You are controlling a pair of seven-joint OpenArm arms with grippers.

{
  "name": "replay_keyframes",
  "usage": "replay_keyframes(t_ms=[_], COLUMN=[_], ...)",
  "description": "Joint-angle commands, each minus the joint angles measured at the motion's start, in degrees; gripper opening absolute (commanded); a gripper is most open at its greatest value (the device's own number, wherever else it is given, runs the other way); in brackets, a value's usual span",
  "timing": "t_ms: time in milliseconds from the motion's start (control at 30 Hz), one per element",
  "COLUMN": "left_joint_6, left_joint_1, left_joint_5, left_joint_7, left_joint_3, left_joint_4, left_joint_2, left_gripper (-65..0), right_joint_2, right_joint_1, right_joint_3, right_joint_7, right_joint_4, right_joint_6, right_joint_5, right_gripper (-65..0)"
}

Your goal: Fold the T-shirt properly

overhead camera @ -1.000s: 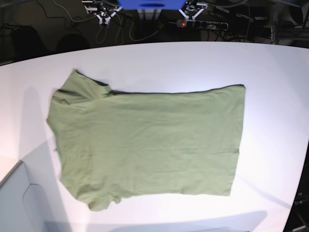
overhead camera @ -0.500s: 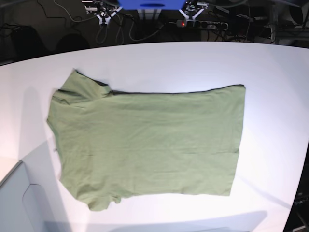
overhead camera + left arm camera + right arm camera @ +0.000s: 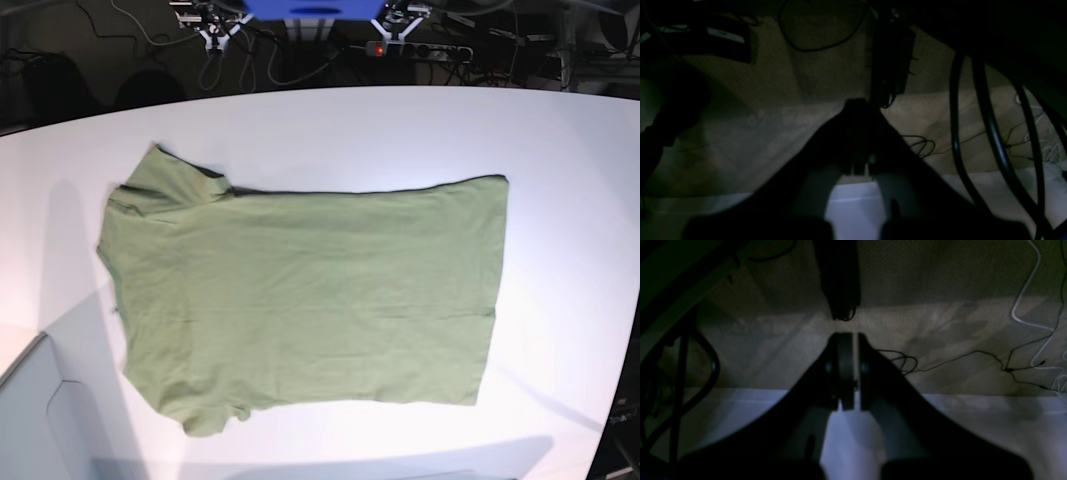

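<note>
Nothing has moved: the T-shirt [image 3: 300, 300] lies flat, unfolded on the table [image 3: 400, 130]; left gripper [image 3: 858, 168] and right gripper [image 3: 850, 373] jaws pressed together, empty.

Matt cloth on a smooth white table

The T-shirt [image 3: 300, 300] is soft, faintly wrinkled green cotton-like fabric; the table [image 3: 560, 150] looks smooth with a slight sheen; the floor [image 3: 940, 326] appears rough carpet.
</note>
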State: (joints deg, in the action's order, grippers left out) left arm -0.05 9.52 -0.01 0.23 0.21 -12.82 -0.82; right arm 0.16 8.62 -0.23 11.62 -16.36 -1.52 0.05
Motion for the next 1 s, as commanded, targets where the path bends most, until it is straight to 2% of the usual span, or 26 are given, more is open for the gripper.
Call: replay_keyframes(t_ms=[0,833,967], left_joint_6=[0.2,0.2,0.1], left_joint_1=[0.5,0.7,3.4], left_joint_5=[0.1,-0.1,-0.2], left_joint_7=[-0.1,-0.2,-0.2], left_joint_3=[0.0,0.0,-0.3], left_joint_4=[-0.2,-0.2,-2.6], left_joint_2=[-0.1,-1.0,-1.4], left_gripper=[-64.7,-64.7,-64.8], right_joint_2=[0.2,0.2,0.8], right_joint_1=[0.3,1.7,2.4], right_joint_3=[-0.1,-0.2,-0.1], right_joint_7=[0.1,-0.1,-0.1], right_joint_4=[-0.2,-0.3,-0.3], right_joint_6=[1.4,1.5,1.6], right_joint_5=[-0.2,-0.2,-0.2], right_gripper=[-64.9,-64.9,-65.0])
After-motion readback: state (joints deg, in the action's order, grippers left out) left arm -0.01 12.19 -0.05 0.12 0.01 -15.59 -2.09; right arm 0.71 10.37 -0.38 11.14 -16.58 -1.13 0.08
